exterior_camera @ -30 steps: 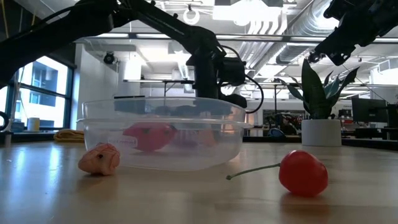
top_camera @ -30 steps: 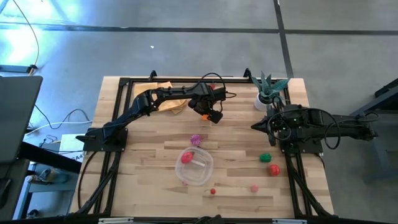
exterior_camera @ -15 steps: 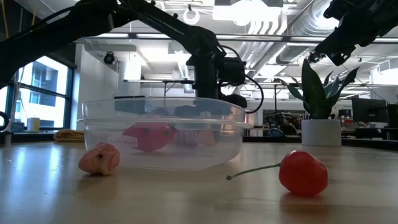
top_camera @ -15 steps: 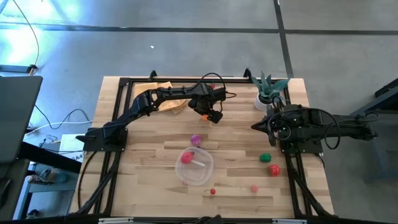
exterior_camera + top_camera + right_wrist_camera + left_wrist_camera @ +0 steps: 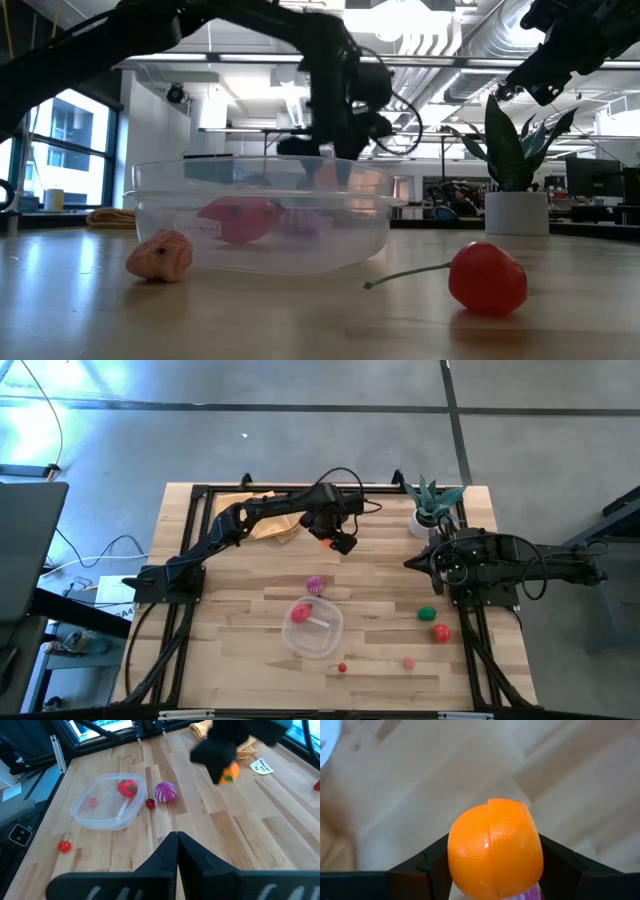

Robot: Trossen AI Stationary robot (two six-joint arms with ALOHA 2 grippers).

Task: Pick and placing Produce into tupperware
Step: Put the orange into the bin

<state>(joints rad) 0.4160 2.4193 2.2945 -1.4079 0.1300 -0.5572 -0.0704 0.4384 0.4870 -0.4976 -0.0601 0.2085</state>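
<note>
Left gripper (image 5: pixel 492 870) is clamped on an orange (image 5: pixel 494 849), raised above the table (image 5: pixel 250 595) far from the tupperware (image 5: pixel 315 628). Right gripper (image 5: pixel 176 839) waits at the right edge, jaws together.

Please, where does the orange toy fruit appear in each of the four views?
High view: orange fruit in the left gripper, upper centre, above the table.
Low view: cannot tell; the arm hides it.
Left wrist view: centre, orange fruit clamped between the fingers.
Right wrist view: upper right, under the dark gripper.
Shared landmark: the tupperware.
</note>
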